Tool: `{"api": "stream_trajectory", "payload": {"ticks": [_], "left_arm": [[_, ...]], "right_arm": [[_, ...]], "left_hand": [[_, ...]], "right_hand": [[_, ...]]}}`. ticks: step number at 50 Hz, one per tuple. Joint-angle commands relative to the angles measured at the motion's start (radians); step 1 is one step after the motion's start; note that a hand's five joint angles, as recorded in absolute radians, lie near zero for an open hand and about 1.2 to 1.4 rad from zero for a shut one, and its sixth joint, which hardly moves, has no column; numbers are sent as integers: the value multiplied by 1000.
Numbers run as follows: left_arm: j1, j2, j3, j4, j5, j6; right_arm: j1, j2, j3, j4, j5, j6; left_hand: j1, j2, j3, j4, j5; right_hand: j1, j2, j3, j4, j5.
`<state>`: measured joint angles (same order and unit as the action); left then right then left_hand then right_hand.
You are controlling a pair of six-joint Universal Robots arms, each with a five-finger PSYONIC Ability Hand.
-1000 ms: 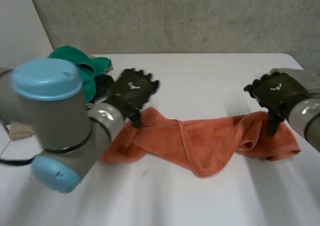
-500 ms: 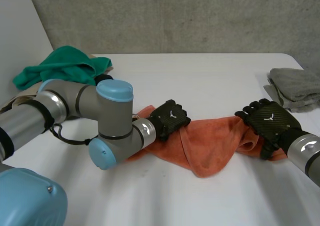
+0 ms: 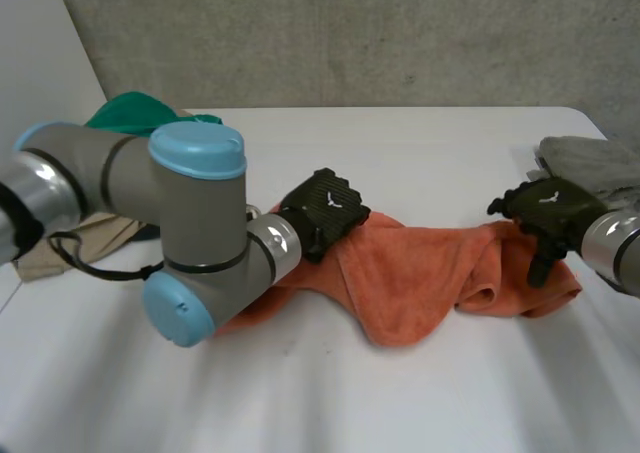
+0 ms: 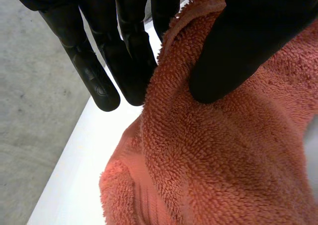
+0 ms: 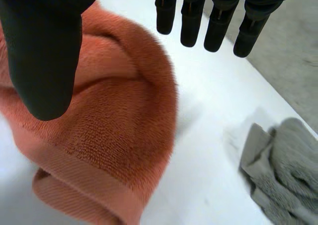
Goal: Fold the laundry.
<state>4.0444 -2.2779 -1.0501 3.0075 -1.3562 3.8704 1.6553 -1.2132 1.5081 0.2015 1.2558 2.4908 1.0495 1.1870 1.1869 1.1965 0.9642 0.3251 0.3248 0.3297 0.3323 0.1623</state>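
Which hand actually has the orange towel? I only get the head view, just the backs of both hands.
Observer: In the left wrist view, the left hand pinches a raised fold of the orange towel between thumb and fingers.
Operator: And the right?
Observer: In the right wrist view, the right hand is open, with its fingers straight over bare table, off the cloth.
Operator: Thumb on it?
Observer: Its thumb hangs over the towel's hump. I can't tell if it touches.
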Motion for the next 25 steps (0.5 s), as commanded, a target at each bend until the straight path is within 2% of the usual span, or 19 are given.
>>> {"api": "stream_trajectory", "payload": {"ticks": [1, 6, 13, 19, 25], "left_arm": [[2, 107, -77, -2, -61, -84], [-2, 161, -116, -2, -77, -167], [-5, 204, -156, -5, -87, -193], [-10, 215, -182, -31, -141, -215], [-15, 227, -197, -58, -170, -295]], "right_arm": [[-9, -140, 70, 27, 13, 190], [-25, -200, 133, 64, -32, 192], [-17, -193, 184, 64, -70, 198], [43, -59, 181, -8, -73, 246], [110, 21, 144, -89, -62, 329]], "left_hand": [[347, 209, 209, 200, 258], [347, 209, 209, 200, 258], [347, 209, 209, 200, 258], [347, 209, 209, 200, 258], [347, 209, 209, 200, 258]], "right_hand": [[182, 182, 177, 175, 170], [256, 256, 251, 249, 244], [195, 195, 190, 187, 183], [150, 151, 146, 143, 139], [174, 174, 169, 167, 162]]}}
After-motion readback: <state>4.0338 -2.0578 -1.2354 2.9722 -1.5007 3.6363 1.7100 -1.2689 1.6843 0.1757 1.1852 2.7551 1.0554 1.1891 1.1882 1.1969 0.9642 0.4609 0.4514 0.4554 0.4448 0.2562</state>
